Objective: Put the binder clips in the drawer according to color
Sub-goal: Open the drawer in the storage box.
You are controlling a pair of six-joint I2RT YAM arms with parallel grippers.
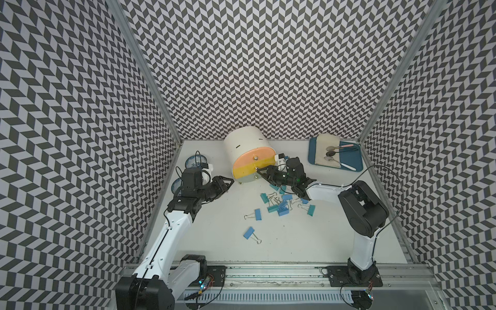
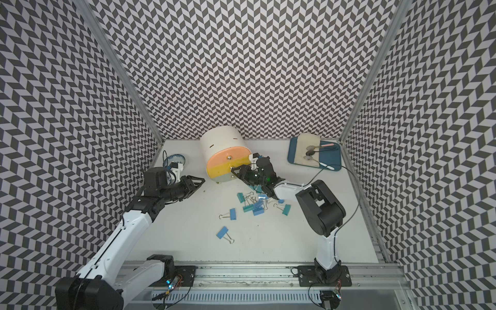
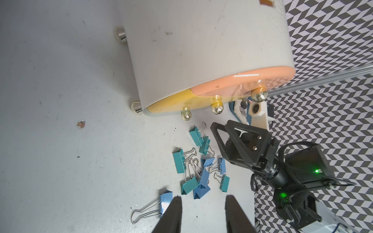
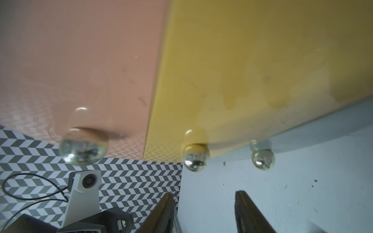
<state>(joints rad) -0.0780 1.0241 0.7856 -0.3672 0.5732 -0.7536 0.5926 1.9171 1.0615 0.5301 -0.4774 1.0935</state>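
While right gripper (image 4: 203,195) gapes empty just short of yellow drawer (image 4: 242,70)'s round metal knob (image 4: 195,157) | left gripper (image 3: 203,198) jaws parted, empty | blue and teal wire-handled binder clips (image 3: 198,171) heaped ahead of them.

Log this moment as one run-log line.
right gripper: open, just short of yellow drawer knob | left gripper: open, empty | drawers: all shut | binder clips: blue and teal, on table

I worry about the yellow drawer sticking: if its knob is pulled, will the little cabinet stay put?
Probably it slides: the cabinet stands on small metal feet on a smooth table, and the left gripper is not bracing it. Being small, it is likely light and may tip forward. The round, shiny knob could slip from the right gripper.
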